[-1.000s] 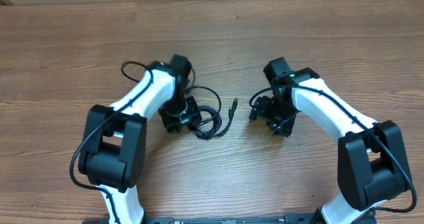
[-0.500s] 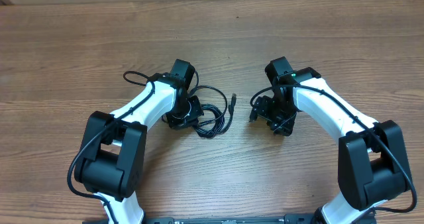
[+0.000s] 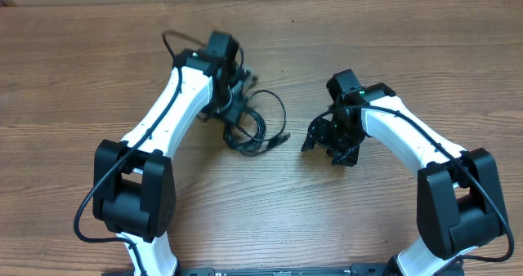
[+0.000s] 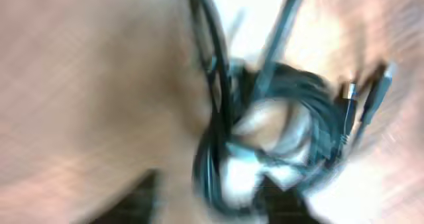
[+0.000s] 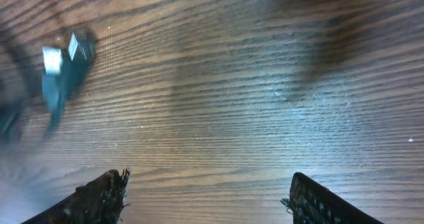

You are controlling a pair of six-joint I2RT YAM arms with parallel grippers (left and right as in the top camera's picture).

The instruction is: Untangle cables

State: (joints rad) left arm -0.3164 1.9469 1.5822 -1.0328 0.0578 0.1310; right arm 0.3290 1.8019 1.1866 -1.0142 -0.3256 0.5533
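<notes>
Overhead and wrist views of the two arms over a wooden table [image 3: 409, 47]. Nearest the robot's base, the right gripper [image 5: 207, 184] sits low over bare wood at centre right with its fingers [image 5: 109, 194] apart and nothing between them. The right arm is bent at the elbow, its wrist turned so that the fingertips face left. Just left of it, apart and not touching, lies a plug connector [image 3: 283, 135], the free end of the cables [image 3: 260, 127]. In the right wrist view this plug shows only as a blurred shape at the upper left. The cables form one loose tangle of black loops. Its long axis runs from the plug at the near right up to the far left, where it ends under the left gripper [image 3: 235, 114]. The left arm is stretched well out from its base, with the wrist over the far end of the tangle. Its fingers are not clamped on the cords, though the left wrist view is smeared by motion. Judged from this layout, the right gripper is the nearer one to the free plug, which lies directly to its left. A pull to the right along the long axis looks the likely way to draw one cord out.
</notes>
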